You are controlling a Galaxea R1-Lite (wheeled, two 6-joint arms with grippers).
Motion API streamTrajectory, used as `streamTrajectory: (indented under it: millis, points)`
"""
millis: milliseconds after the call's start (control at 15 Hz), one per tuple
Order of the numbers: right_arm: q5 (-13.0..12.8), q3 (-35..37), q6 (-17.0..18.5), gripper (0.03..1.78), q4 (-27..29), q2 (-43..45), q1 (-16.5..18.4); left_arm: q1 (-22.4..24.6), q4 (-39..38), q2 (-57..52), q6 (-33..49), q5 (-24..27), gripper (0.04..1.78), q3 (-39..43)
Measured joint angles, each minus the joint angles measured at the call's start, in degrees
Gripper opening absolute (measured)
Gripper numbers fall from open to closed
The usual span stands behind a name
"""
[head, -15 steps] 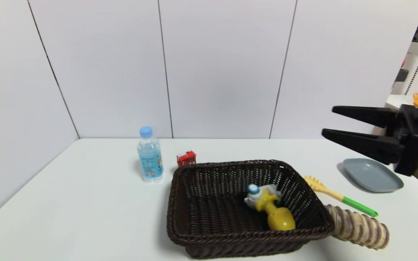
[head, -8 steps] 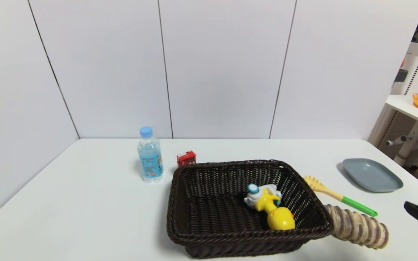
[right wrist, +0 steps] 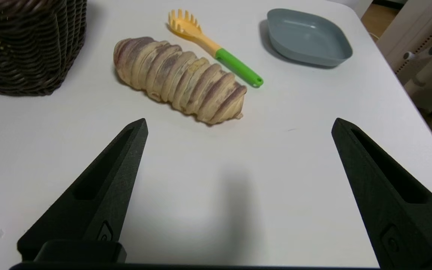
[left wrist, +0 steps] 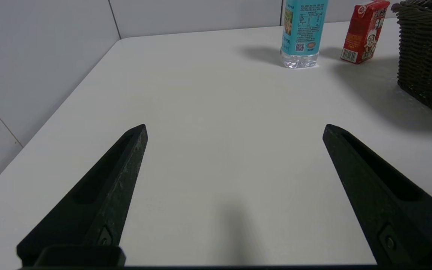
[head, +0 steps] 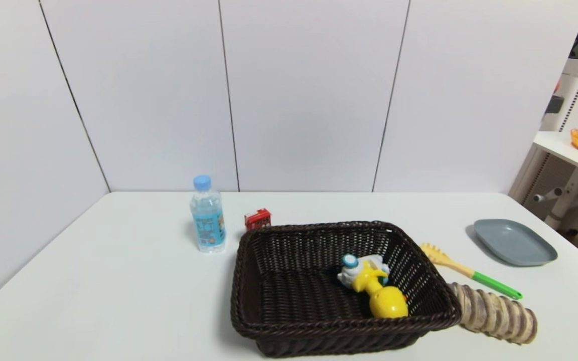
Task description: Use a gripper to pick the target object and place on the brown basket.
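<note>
Two tools, left tool and right tool, spread wide, empty, duck inside basket.

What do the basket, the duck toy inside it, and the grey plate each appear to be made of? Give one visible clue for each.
Brown basket: woven wicker or a plastic imitation; interlaced strands and a braided rim.
Duck toy: probably moulded plastic; smooth, glossy yellow surface.
Grey plate: likely matte plastic or melamine; even colour, soft sheen, rounded rim.
</note>
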State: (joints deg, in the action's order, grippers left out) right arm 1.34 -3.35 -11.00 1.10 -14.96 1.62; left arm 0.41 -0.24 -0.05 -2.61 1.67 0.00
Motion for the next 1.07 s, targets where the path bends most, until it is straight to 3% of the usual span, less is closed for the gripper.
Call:
streamTrajectory:
  millis: [400,1067]
  points:
    - [-0.4,3.1,7.8,1.69,-0.8,13.2,-1.2,0.0,0.0,0.0,0.0,0.0,1.69,0.0]
    - [-0.3,3.4,7.1,1.69,-0.9,15.1,-1.3,0.0,0.0,0.0,0.0,0.0,1.69,0.0]
